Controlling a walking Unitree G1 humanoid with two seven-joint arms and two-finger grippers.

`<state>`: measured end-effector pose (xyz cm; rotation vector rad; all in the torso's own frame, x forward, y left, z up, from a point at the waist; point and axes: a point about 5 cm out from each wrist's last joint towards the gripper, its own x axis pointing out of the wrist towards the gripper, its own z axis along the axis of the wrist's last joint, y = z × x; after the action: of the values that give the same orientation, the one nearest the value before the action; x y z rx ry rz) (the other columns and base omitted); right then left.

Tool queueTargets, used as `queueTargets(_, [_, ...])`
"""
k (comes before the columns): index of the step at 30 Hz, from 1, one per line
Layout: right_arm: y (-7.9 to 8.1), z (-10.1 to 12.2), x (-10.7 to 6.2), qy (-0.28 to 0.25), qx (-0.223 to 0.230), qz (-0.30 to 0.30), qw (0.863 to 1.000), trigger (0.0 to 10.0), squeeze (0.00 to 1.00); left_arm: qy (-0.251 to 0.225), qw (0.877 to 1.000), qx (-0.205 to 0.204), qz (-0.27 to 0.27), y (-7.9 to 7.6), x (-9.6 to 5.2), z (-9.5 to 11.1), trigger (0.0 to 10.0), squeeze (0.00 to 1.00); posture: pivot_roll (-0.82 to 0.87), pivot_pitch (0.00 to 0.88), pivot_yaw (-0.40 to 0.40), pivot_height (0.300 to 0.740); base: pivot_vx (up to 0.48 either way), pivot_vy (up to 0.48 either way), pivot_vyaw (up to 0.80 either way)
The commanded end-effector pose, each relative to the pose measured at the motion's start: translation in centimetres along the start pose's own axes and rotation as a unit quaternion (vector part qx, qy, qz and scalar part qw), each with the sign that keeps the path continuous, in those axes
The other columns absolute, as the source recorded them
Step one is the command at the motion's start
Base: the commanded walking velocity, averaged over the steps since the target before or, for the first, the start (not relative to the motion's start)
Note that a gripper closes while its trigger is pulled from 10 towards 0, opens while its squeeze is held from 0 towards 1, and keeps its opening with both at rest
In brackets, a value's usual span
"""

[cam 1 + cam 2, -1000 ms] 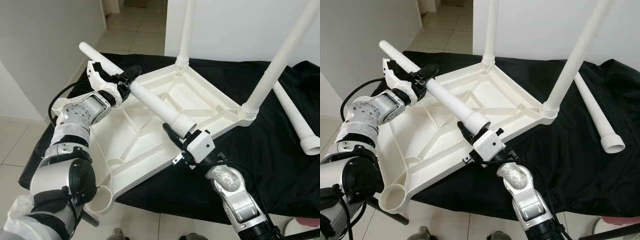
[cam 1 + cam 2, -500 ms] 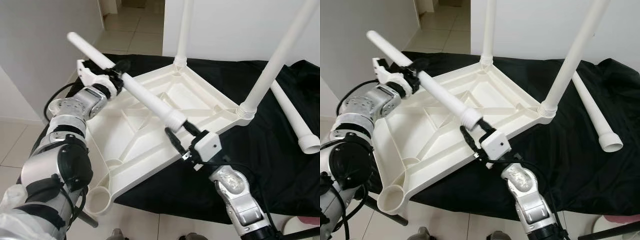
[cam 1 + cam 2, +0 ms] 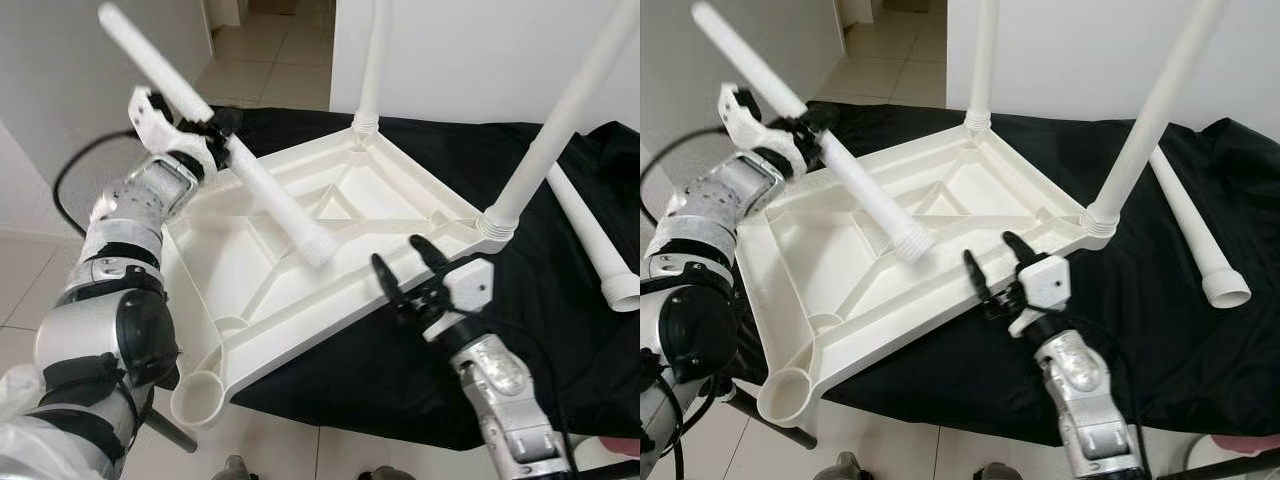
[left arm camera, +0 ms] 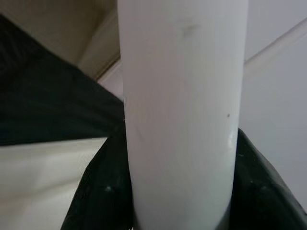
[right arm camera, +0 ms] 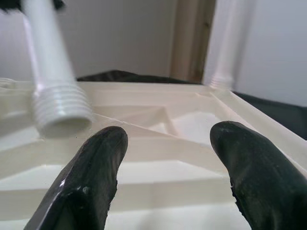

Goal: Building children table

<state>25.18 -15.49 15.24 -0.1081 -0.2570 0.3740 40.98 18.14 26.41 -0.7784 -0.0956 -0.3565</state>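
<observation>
The white children's table top [image 3: 250, 250] lies upside down on a black cloth [image 3: 560, 330], with two legs screwed in at its far corner [image 3: 374, 60] and right corner [image 3: 560, 120]. My left gripper [image 3: 205, 140] is shut on a third white leg [image 3: 255, 180], held tilted, its threaded end [image 3: 320, 250] hovering over the underside ribs. In the left wrist view the leg [image 4: 182, 115] sits between the black fingers. My right gripper [image 3: 410, 270] stands open just above the table's near edge; its fingers [image 5: 91, 177] hold nothing, with the threaded end [image 5: 60, 108] ahead of them.
A fourth loose leg [image 3: 595, 240] lies on the cloth at the right. An empty round socket [image 3: 200, 395] sits at the table's near-left corner, past the cloth's edge. Tiled floor [image 3: 260, 50] and white walls surround the work area.
My right gripper has let go of the leg's threaded end, opened and drawn back to the right. My left gripper has lifted and tilted the leg steeper, swinging its threaded end leftward over the table.
</observation>
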Motion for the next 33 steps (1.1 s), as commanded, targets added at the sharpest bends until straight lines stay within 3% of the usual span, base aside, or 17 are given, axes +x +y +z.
queueTargets(1, [-0.1,0.2,0.4,0.011,-0.003,0.004,1.000,10.0,0.00,-0.025,0.997,0.033,-0.070,-1.0,0.0,1.1,10.0,0.00,-0.10,0.000,0.018,0.740,0.000,0.000,0.00])
queueTargets(7, [1.0,0.7,1.7,0.026,0.003,0.042,0.999,10.0,0.00,-0.040,0.991,0.085,-0.100,-2.7,0.2,1.2,10.0,0.00,-0.09,0.000,0.012,0.740,0.000,0.000,0.00])
queueTargets(9, [2.0,2.0,3.0,0.018,0.021,0.066,0.997,10.0,0.00,-0.047,0.983,0.134,-0.116,-3.7,0.0,0.6,10.0,0.00,-0.09,0.000,0.004,0.740,0.000,0.000,0.00])
queueTargets(11, [2.2,2.5,3.4,0.014,0.023,0.070,0.997,10.0,0.00,-0.051,0.979,0.153,-0.123,-4.1,-0.1,0.4,10.0,0.00,-0.09,0.000,0.004,0.740,0.000,0.000,0.00])
queueTargets(13, [2.4,3.5,4.4,0.008,0.020,0.075,0.997,10.0,0.00,-0.067,0.968,0.187,-0.154,-5.7,-0.5,-0.3,10.0,0.00,-0.08,0.000,-0.002,0.740,0.000,0.000,0.00])
queueTargets(15, [2.4,3.5,4.4,0.008,0.020,0.075,0.997,10.0,0.00,-0.067,0.968,0.187,-0.154,-5.7,-0.5,-0.3,10.0,0.00,-0.08,0.000,-0.002,0.740,0.000,0.000,0.00])
queueTargets(18, [2.5,4.3,5.2,0.001,0.010,0.078,0.997,10.0,0.00,-0.085,0.955,0.211,-0.189,-7.6,-1.0,-1.2,10.0,0.00,-0.07,0.000,-0.007,0.740,0.000,0.000,0.00])
queueTargets(20, [2.5,4.3,5.2,0.001,0.010,0.078,0.997,10.0,0.00,-0.085,0.955,0.211,-0.189,-7.6,-1.0,-1.2,10.0,0.00,-0.07,0.000,-0.007,0.740,0.000,0.000,0.00])
queueTargets(22, [2.4,4.9,6.0,-0.001,0.004,0.082,0.997,10.0,0.00,-0.095,0.942,0.221,-0.234,-9.7,-1.6,-2.2,10.0,0.00,-0.07,0.000,-0.011,0.740,0.000,0.000,0.00])
queueTargets(23, [2.4,4.9,6.0,-0.001,0.004,0.082,0.997,10.0,0.00,-0.095,0.942,0.221,-0.234,-9.7,-1.6,-2.2,10.0,0.00,-0.07,0.000,-0.011,0.740,0.000,0.000,0.00])
queueTargets(25, [2.5,5.2,6.8,0.003,0.004,0.092,0.996,10.0,0.00,-0.102,0.927,0.220,-0.286,-12.2,-2.5,-3.0,10.0,0.00,-0.07,0.000,-0.013,0.740,0.000,0.000,0.00])
queueTargets(26, [2.5,5.2,6.8,0.003,0.004,0.092,0.996,10.0,0.00,-0.102,0.927,0.220,-0.286,-12.2,-2.5,-3.0,10.0,0.00,-0.07,0.000,-0.013,0.740,0.000,0.000,0.00])
queueTargets(27, [2.6,5.3,7.1,0.004,0.001,0.097,0.995,10.0,0.00,-0.103,0.920,0.225,-0.305,-13.2,-2.9,-3.3,10.0,0.00,-0.06,0.000,-0.013,0.740,0.000,0.000,0.00])
queueTargets(29, [2.6,5.3,7.1,0.004,0.001,0.097,0.995,10.0,0.00,-0.103,0.920,0.225,-0.305,-13.2,-2.9,-3.3,10.0,0.00,-0.06,0.000,-0.013,0.740,0.000,0.000,0.00])
queueTargets(33, [2.5,5.7,8.4,0.005,-0.022,0.094,0.995,10.0,0.00,-0.100,0.908,0.225,-0.338,-15.2,-3.6,-4.2,10.0,0.00,-0.06,0.000,-0.013,0.740,0.000,0.000,0.00])
